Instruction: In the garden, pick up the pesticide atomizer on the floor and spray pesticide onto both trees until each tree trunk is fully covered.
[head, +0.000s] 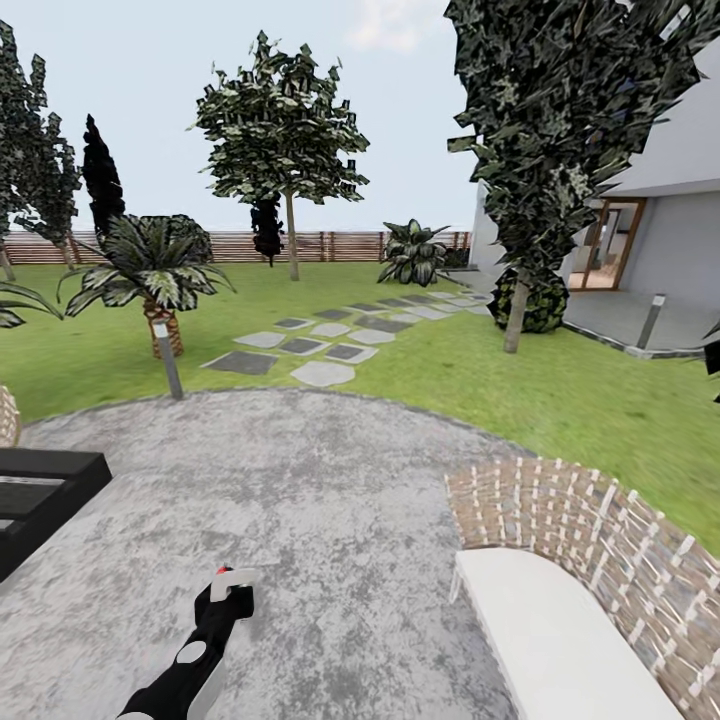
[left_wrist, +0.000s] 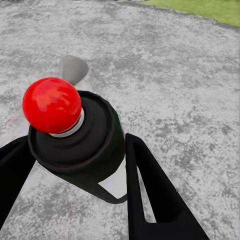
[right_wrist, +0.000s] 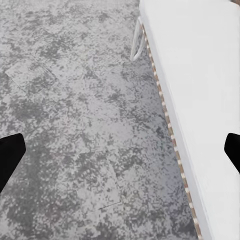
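1. A curved wicker sofa (head: 600, 540) with a white cushion (head: 550, 630) sits at the right of the paving; the cushion's edge also shows in the right wrist view.
2. A low black table (head: 40, 490) stands at the left edge.
3. Grey stepping stones (head: 325, 345) cross the lawn.
4. A thin lamp post (head: 167, 358) stands beside a low palm-like plant (head: 150, 270).
5. A second lamp post (head: 651, 320) stands near the white house (head: 670, 200).
6. A narrow dark cypress (head: 100, 180) rises before the slatted fence (head: 345, 245).
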